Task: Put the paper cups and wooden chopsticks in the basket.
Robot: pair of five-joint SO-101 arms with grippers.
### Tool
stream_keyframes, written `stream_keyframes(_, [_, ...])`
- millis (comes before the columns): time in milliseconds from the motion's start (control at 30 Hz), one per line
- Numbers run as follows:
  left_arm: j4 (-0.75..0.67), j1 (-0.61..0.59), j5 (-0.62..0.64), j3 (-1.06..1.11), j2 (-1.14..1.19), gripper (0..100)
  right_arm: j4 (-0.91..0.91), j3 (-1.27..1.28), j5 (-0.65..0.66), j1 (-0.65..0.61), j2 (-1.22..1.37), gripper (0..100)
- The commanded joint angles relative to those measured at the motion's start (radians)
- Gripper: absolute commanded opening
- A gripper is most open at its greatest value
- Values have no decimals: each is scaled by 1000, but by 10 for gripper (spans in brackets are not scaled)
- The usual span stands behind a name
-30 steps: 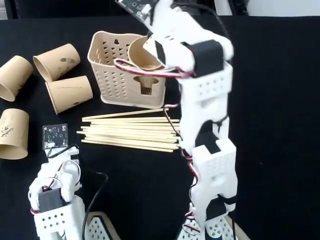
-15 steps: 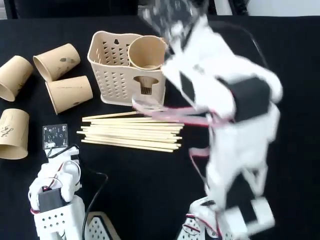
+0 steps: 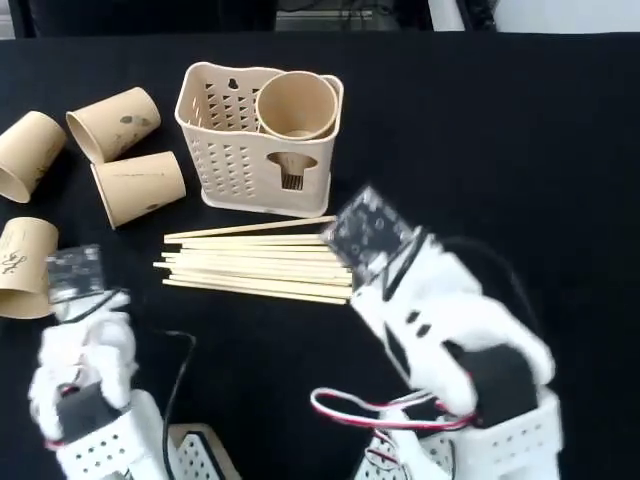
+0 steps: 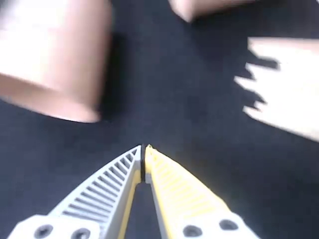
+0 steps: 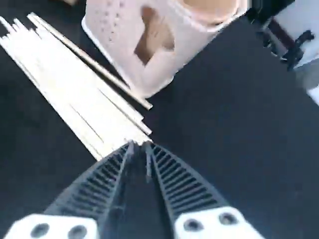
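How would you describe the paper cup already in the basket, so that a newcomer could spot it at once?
On the black table, find the cream perforated plastic basket behind the pale wooden chopsticks. The tan paper cup sits mouth-up inside it; the four other tan cups lie on their sides outside it.

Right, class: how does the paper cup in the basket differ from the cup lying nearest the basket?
Pose: the upright cup stands mouth up; the nearest cup lies on its side. Place: the upright cup is inside the basket; the nearest cup rests on the black table. Both are tan paper cups of like shape.
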Motion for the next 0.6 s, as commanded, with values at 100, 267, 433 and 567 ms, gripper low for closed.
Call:
stream_keyframes(100, [-180, -291, 206, -87, 75, 195, -167, 384, -54, 9, -314, 36])
stream_keyframes(267, [-238, -294, 285, -151, 302, 236, -169, 458, -51, 9, -414, 36])
stream_keyframes(433, [-327, -306, 318, -254, 628, 239, -169, 475, -49, 9, -426, 36])
stream_keyframes(567, [-502, -303, 377, -280, 862, 240, -167, 476, -49, 6, -432, 36])
